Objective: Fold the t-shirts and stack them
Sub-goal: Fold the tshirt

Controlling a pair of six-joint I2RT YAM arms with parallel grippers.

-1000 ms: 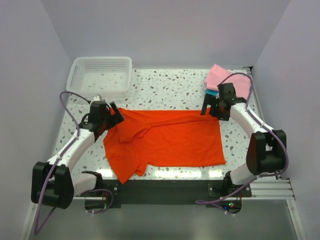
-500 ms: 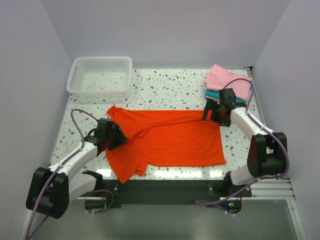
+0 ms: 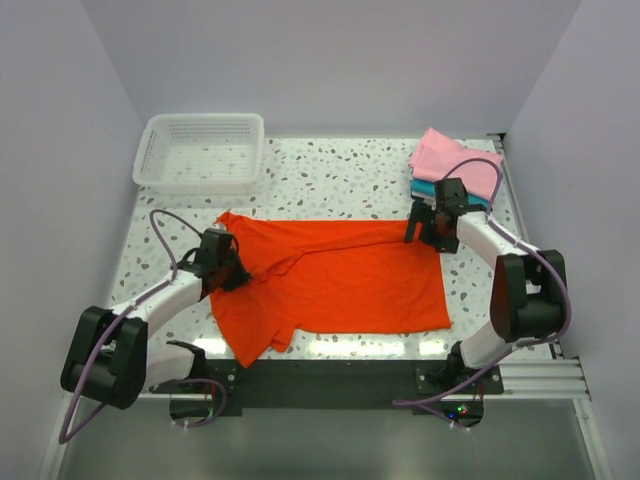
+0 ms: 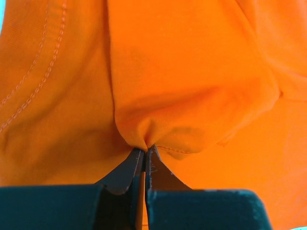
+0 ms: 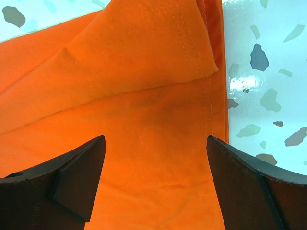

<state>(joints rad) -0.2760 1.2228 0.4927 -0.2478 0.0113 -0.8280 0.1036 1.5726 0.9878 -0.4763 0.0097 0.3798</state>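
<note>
The orange-red t-shirt (image 3: 340,278) lies spread across the middle of the table, its far edge folded over. My left gripper (image 3: 232,272) sits at the shirt's left side and is shut on a pinched fold of the orange cloth (image 4: 144,129), the jaws pressed together around it. My right gripper (image 3: 424,232) hovers over the shirt's far right corner (image 5: 211,67) with its jaws wide apart and nothing between them. A folded pink t-shirt (image 3: 455,162) rests on a teal t-shirt (image 3: 425,187) at the back right.
A white mesh basket (image 3: 200,152) stands at the back left. The speckled tabletop (image 3: 340,175) shows bare behind the shirt. Grey walls close in the left, right and back sides.
My left arm pulled back from the shirt's far left corner to its left side, and its gripper closed on the cloth. The right gripper shifted slightly over the far right corner.
</note>
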